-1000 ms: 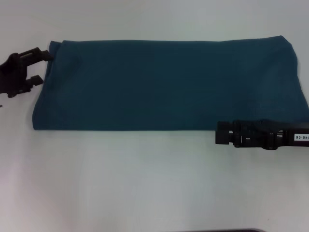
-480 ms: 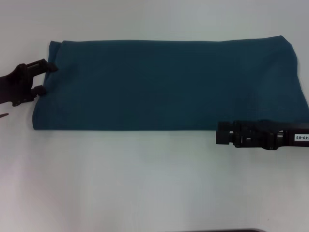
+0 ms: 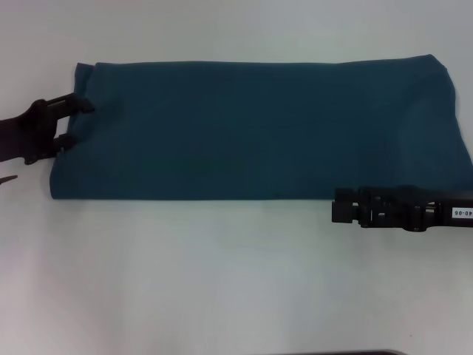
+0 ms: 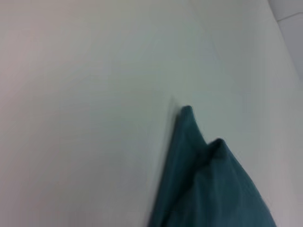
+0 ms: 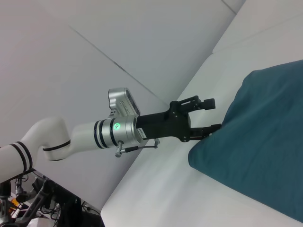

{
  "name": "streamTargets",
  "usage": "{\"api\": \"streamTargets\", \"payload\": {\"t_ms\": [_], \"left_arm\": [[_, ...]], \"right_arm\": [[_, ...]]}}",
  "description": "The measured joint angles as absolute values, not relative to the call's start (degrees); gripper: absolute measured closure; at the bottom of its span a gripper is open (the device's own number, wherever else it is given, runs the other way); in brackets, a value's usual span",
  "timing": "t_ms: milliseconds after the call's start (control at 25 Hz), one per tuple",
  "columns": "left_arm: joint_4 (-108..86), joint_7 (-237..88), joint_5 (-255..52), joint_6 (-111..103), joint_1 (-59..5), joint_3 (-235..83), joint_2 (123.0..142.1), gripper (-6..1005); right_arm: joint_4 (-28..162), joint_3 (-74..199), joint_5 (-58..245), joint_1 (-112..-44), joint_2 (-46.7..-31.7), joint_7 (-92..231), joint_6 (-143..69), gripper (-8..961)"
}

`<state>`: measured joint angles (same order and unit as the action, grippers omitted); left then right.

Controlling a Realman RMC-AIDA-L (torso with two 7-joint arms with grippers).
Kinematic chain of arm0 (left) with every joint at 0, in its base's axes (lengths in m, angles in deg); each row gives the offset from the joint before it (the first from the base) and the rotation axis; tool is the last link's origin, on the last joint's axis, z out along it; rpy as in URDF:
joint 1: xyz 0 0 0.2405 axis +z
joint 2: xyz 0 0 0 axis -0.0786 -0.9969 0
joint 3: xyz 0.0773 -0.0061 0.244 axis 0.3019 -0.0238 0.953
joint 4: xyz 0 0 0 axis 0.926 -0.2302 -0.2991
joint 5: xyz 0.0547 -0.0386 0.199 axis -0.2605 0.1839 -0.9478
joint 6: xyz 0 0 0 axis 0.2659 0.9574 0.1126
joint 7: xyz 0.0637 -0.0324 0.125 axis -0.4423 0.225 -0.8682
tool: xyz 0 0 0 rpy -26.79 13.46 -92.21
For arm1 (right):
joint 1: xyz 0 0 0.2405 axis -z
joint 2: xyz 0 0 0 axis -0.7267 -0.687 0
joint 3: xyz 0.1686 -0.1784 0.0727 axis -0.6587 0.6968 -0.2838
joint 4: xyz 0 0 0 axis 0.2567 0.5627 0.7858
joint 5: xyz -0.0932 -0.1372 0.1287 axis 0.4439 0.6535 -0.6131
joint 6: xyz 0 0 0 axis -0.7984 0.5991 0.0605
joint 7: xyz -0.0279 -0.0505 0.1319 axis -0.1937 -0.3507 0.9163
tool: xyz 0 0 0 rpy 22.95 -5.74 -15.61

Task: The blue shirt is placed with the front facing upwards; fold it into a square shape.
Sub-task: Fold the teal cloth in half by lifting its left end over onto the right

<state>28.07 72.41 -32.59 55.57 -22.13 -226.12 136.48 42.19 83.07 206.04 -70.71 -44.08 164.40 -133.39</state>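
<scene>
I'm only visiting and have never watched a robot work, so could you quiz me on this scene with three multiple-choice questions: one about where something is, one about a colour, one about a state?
1. Where is the left gripper?
A. At the shirt's left edge
B. On the shirt's middle
C. Beside the right gripper

2. What colour is the blue shirt?
A. Bright red
B. Dark teal-blue
C. Yellow

3. How does the shirt lie?
A. Crumpled in a ball
B. Hanging in the air
C. Folded into a long flat band on the table

Answers:
1. A: the head view shows its open fingers at the left edge; the right gripper is by the near edge on the other side.
2. B: the cloth is dark teal-blue in all views.
3. C: it lies flat as a wide band, not yet a square.
</scene>
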Motion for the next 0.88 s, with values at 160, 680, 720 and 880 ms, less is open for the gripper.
{"api": "streamTargets", "payload": {"t_ms": [160, 680, 720, 880], "left_arm": [[29.48, 72.50, -31.82, 56.47, -21.87, -226.72, 136.50, 143], [28.76, 72.61, -31.89, 53.65, -23.32, -224.49, 137.28, 143], [28.74, 72.61, -31.89, 53.79, -23.32, -224.46, 137.27, 143], [28.76, 72.59, -31.73, 55.35, -23.15, -224.77, 137.10, 144]], "right_arm": [[42.19, 83.07, 206.04, -70.85, -44.08, 164.40, -133.40, 40], [42.27, 83.07, 206.04, -71.01, -44.08, 164.51, -133.41, 40], [42.27, 83.07, 206.04, -71.02, -44.06, 164.54, -133.42, 40], [42.27, 83.07, 206.04, -71.04, -44.00, 164.56, -133.41, 41]]}}
